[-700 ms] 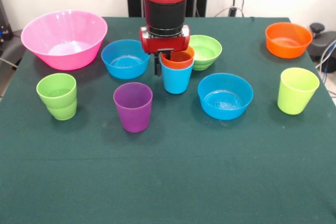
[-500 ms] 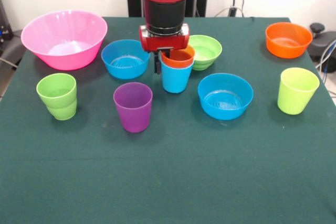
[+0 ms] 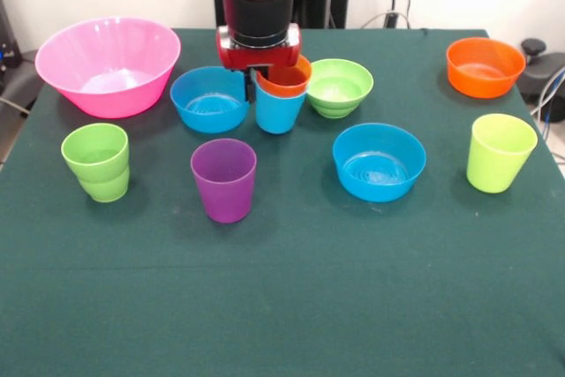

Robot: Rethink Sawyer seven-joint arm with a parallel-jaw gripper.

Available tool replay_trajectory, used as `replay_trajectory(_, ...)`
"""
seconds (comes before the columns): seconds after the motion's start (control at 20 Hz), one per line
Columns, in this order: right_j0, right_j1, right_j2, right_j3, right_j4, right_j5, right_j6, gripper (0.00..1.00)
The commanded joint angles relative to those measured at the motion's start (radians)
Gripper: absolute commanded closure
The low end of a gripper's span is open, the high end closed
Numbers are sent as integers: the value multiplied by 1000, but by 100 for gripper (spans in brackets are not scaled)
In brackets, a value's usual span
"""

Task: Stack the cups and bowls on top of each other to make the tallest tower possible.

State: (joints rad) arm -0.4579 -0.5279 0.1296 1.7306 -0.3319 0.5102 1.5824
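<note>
The near half of the bench (image 3: 282, 306) is bare green cloth. Going back from there, the purple cup (image 3: 224, 179) stands upright left of centre, mouth up and free. It looks like the likely base for the tower, with nothing in it yet. Level with it toward the left edge is the stepped green cup (image 3: 96, 162), and toward the right edge the yellow-green cup (image 3: 500, 152). A blue bowl (image 3: 379, 161) sits between the purple cup and the yellow-green one.

Farther back, over the middle of the bench, the gripper (image 3: 262, 86) carries the light blue cup (image 3: 279, 110) with the orange cup (image 3: 284, 77) nested inside it. The jaws appear clenched on the near-left rim of the pair, which hangs slightly tilted. Whether its base is clear of the cloth cannot be told for certain.

To do this step well, I judge that the pair should be carried up and clear, then brought toward the near edge until it is centred over the purple cup's mouth. It should be levelled before it goes down, since a tilted base may catch the rim and tip the purple cup.

Just left of the held pair is the second blue bowl (image 3: 210, 99), close enough to be clipped by a low swing. The ridged green bowl (image 3: 339, 87) is just to the right. At the far left corner is the pink bowl (image 3: 108, 64), and at the far right the orange bowl (image 3: 485, 66).
</note>
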Motion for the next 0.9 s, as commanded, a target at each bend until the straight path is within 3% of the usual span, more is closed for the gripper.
replay_trajectory(0.05, -14, 11, 81, -105, -39, 134, -91, 100)
replay_trajectory(0.45, -15, 18, 102, -137, -19, 183, -75, 100)
replay_trajectory(0.9, -3, 0, 133, -252, 30, 349, -82, 100)
